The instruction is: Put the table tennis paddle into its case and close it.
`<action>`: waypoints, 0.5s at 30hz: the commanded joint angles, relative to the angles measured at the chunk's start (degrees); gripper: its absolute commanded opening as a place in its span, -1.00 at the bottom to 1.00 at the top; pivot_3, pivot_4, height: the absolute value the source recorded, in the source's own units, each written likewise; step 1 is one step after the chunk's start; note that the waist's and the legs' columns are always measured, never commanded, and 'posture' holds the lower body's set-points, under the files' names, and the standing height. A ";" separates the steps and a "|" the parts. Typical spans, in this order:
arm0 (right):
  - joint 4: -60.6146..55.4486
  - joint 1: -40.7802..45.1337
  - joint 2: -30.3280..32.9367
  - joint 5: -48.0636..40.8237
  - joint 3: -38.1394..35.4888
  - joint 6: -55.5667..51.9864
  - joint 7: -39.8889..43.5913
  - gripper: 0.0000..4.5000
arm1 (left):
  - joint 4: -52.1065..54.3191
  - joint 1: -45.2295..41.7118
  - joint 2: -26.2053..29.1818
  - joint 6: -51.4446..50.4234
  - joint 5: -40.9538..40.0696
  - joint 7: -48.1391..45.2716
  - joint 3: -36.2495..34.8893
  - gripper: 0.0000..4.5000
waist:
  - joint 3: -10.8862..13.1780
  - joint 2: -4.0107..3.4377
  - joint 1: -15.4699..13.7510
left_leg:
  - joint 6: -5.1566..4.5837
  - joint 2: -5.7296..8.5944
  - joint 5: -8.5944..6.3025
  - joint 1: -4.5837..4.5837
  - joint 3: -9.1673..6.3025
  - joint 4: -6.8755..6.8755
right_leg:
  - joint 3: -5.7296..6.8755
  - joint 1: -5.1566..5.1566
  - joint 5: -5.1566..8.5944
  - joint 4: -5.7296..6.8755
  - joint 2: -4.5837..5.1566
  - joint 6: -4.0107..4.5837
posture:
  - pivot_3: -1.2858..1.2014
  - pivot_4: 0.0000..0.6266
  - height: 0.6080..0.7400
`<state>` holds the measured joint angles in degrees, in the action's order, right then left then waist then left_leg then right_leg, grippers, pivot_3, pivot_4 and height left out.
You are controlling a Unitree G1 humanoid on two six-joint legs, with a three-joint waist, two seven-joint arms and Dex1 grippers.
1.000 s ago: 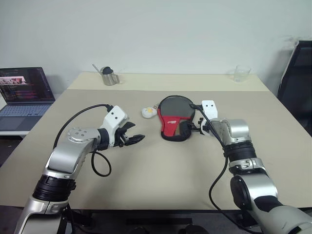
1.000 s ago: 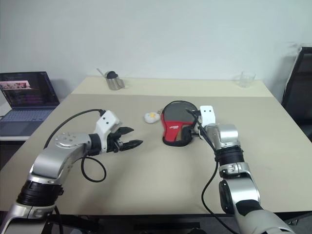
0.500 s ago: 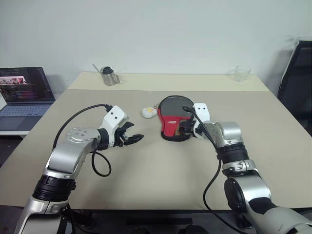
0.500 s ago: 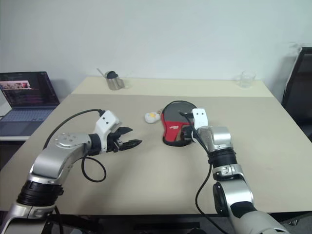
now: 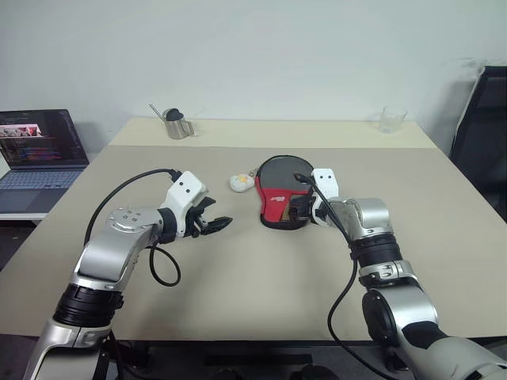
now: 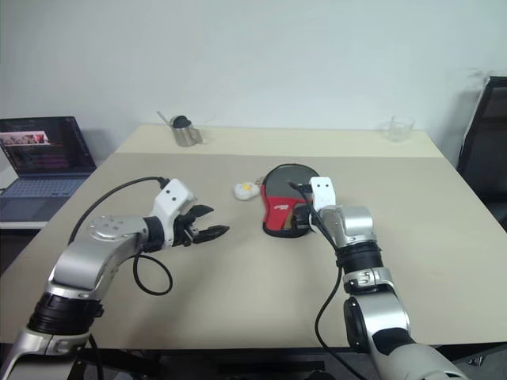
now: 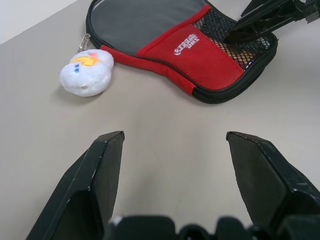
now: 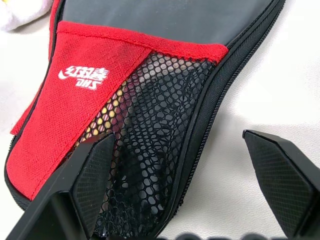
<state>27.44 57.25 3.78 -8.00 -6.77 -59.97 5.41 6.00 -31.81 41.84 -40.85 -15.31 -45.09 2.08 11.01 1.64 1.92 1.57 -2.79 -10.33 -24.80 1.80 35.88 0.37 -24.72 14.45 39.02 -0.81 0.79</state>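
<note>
Black-and-red case (image 5: pixel 278 195) lies flat mid-table (paddle handle faintly visible through mesh).

Counter (image 5: pixel 261 269): beige, two joined tops, seam running across behind the case.
Case (image 5: pixel 279 190): lying flat near the middle, black round part toward the far side, red lower part and mesh pocket toward the near side.
Small white-yellow plush ball (image 5: pixel 242 182): resting just beside the case's left edge, clipped by a small ring at the case's rim.
Metal cup (image 5: pixel 179 127): standing upright at the far left, a dark round thing and a thin stick inside.
Clear glass (image 5: pixel 391 119): upright at the far right, well apart from the rest.
</note>
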 commanded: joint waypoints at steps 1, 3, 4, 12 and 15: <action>-0.21 0.32 -0.34 -0.68 -0.79 0.38 -0.65 1.00 | 0.62 -0.60 0.33 0.53 0.47 0.44 -0.74 0.58 | 0.00 0.00 0.00 | 0.00 0.00 0.00 0.00 0.00 0.00 | 0.00 0.00 0.00 0.00 0.00 0.00 | 0.03 -0.52 1.00; -0.25 0.94 -0.13 -0.88 -1.55 0.34 -1.19 1.00 | -0.07 -1.30 0.17 0.48 1.28 1.46 -0.56 0.58 | 0.00 0.00 -0.01 | 0.00 0.00 0.00 0.00 0.00 0.00 | 0.00 0.00 0.00 0.00 0.00 0.00 | 0.03 -0.52 1.00; -0.21 1.16 -0.08 -0.90 -1.80 0.34 -1.41 1.00 | -0.47 -1.71 0.01 0.25 1.45 1.86 -0.56 0.58 | 0.00 0.00 -0.02 | 0.00 0.00 0.00 0.00 0.00 0.00 | 0.00 0.00 0.00 0.00 0.00 0.00 | 0.03 -0.52 1.00; -0.27 1.23 0.01 -0.99 -2.04 0.33 -1.91 1.00 | -1.87 -3.25 -0.27 0.87 1.90 1.84 -0.41 0.58 | 0.00 0.00 -0.04 | 0.00 0.01 0.00 -0.01 0.00 0.00 | -0.01 0.00 0.00 -0.02 0.01 0.00 | 0.03 -0.52 1.00; -0.31 1.18 0.02 -1.11 -2.05 0.27 -1.94 1.00 | -2.25 -3.61 -0.46 1.07 2.15 1.97 -0.28 0.58 | 0.00 0.00 -0.04 | 0.00 0.00 0.00 -0.01 0.00 0.00 | 0.01 0.00 0.00 -0.01 0.01 0.00 | 0.03 -0.52 1.00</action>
<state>27.84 57.27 3.73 -8.29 -8.13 -59.95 3.56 3.42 -34.00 41.27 -40.79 -13.72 -43.27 2.11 11.01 1.64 1.88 1.57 -2.79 -10.33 -24.81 1.80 35.88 0.38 -24.71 14.45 39.01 -0.80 0.79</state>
